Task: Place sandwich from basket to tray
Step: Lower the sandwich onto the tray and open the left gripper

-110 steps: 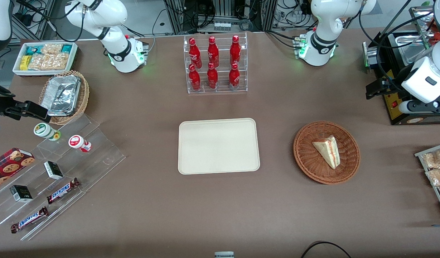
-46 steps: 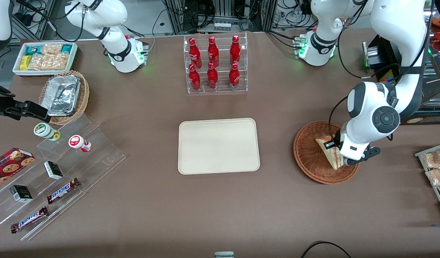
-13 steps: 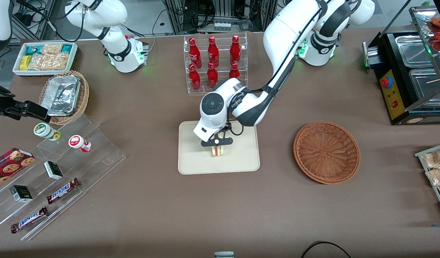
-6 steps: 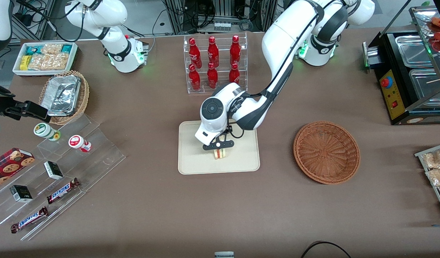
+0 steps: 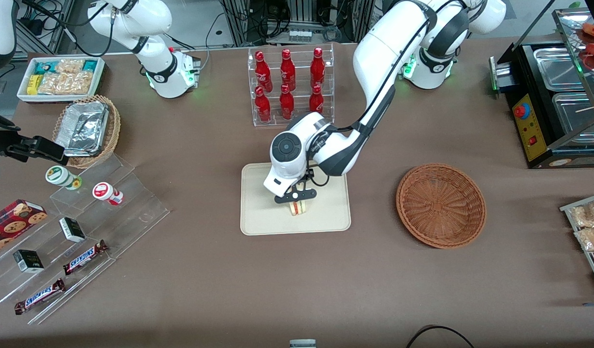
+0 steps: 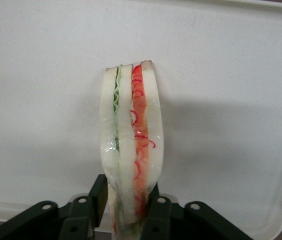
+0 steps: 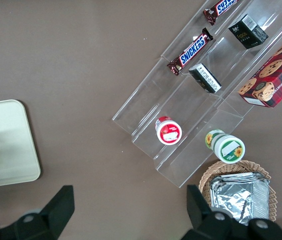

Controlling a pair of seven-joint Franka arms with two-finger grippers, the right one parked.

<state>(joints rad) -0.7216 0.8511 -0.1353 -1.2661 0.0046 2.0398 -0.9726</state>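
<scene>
Pinching the wrapped triangular white-bread sandwich (image 6: 131, 150) between its fingers, the black two-finger gripper (image 5: 295, 196) is hanging over the flat cream-beige tray (image 5: 258, 212), well apart from the round reddish-brown wicker basket (image 5: 441, 205).

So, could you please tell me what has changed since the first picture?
The gripper took the sandwich out of the basket and carried it over the tray, where it remains gripped. Basket, tray and bottle rack stayed put.
</scene>
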